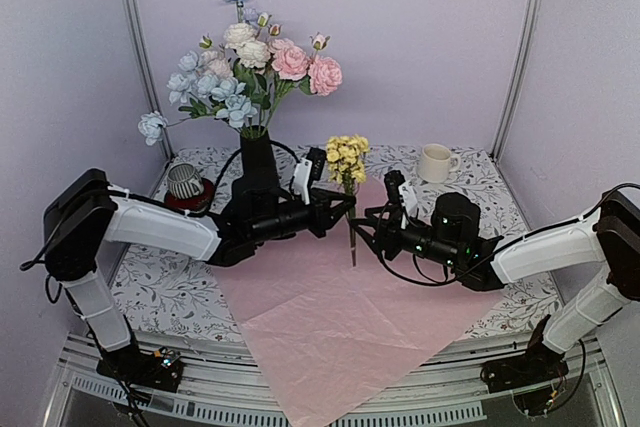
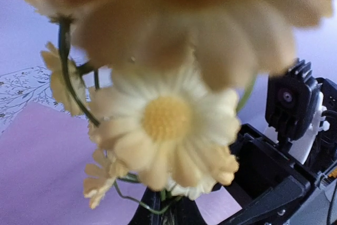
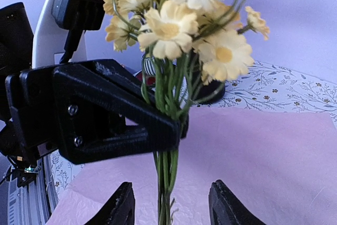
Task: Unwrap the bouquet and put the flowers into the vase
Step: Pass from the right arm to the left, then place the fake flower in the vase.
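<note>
The left gripper (image 3: pixel 176 130), of matt black plastic, is shown clamped on the thin green stems of the small yellow daisy cluster (image 3: pixel 184 25), held upright. In the left wrist view the grip is hidden behind blurred petals. The right gripper (image 3: pixel 168 206) is parted, a finger either side of the stems and not touching them. The stem ends hang below the grippers. Below, the smooth lilac-pink wrapping paper (image 1: pixel 340 327) is spread flat on the floral-patterned table (image 1: pixel 160 287). Behind stands the tall black vase (image 1: pixel 257 152), its base masked by the left arm, filled with pink, white and pale blue flowers (image 1: pixel 250 67).
</note>
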`<state>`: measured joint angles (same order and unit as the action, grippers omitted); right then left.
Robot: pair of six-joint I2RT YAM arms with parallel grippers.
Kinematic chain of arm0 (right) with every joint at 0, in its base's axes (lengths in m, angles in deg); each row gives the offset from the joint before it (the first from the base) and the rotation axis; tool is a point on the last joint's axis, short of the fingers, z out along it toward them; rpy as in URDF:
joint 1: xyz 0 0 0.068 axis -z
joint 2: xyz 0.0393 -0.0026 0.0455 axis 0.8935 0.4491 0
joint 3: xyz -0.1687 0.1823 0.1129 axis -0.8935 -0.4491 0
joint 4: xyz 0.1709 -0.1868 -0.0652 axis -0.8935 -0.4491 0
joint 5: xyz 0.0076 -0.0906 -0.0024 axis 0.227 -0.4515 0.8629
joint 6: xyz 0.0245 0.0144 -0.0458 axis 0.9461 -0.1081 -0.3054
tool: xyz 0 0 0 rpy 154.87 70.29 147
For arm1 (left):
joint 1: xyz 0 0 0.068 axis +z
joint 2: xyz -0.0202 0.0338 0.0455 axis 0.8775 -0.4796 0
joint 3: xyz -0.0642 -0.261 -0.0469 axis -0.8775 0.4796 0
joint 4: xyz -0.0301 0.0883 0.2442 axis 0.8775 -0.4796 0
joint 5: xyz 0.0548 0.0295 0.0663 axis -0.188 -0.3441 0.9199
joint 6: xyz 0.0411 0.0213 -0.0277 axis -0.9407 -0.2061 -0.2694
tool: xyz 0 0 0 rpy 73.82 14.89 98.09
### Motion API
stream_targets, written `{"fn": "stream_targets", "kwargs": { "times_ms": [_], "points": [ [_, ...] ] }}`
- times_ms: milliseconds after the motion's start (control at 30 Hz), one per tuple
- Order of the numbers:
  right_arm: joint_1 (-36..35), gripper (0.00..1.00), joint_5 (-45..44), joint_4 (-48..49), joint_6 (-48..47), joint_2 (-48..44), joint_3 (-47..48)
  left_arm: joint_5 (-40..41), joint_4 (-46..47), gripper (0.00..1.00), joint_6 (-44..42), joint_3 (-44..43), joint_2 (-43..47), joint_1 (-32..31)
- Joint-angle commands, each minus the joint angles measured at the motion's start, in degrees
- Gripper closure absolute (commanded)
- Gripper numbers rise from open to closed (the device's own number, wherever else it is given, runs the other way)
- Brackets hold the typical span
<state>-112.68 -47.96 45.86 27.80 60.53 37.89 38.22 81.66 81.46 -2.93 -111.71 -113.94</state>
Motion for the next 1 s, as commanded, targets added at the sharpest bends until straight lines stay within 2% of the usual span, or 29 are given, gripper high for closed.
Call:
{"fn": "stream_targets", "kwargs": {
  "times_ms": [0, 133, 267, 333, 467, 533, 600, 667, 800, 967],
  "points": [
    [0.23, 0.48, -0.18, 1.42, -1.98, -1.50, -0.47, 1.96, -1.44, 0.92, -3.23, 2.76, 7.06, 4.26],
    [0.22, 0.47, -0.04, 1.45, -2.64, -1.80, -0.64, 5.47, -5.38, 0.91, -8.22, 4.52, 14.15, 8.89],
    [0.25, 0.47, -0.14, 1.50, -3.00, -1.74, -0.65, 19.49, -10.32, 0.89, -21.14, 3.20, 20.83, 10.80],
    [0.18, 0.47, -0.20, 1.51, -3.09, -1.59, -0.62, 26.16, -8.47, 0.89, -28.60, 2.84, 22.51, 11.06],
    [0.18, 0.47, -0.25, 1.53, -3.33, -1.55, -0.62, 28.79, -0.10, 0.92, -44.34, 2.75, 21.46, 12.96],
    [0.27, 0.47, -0.13, 1.51, -3.36, -1.51, -0.62, 28.01, 4.47, 0.95, -49.29, 2.67, 19.74, 14.21],
    [0.23, 0.47, 0.01, 1.54, -3.36, -1.56, -0.65, 26.65, 6.59, 0.91, -51.36, 1.45, 17.79, 15.69],
    [0.22, 0.47, 0.13, 1.53, -3.43, -1.57, -0.64, 20.43, 4.89, 0.82, -51.15, -0.36, 16.87, 18.00],
    [0.18, 0.47, 0.28, 1.39, -3.70, -1.72, -0.66, 8.37, 8.47, 0.81, -47.81, -1.24, 15.16, 23.10],
    [0.26, 0.47, 0.32, 1.45, -3.85, -1.82, -0.62, -2.07, 15.16, 0.84, -49.32, -0.73, 12.33, 26.10]
  ]
}}
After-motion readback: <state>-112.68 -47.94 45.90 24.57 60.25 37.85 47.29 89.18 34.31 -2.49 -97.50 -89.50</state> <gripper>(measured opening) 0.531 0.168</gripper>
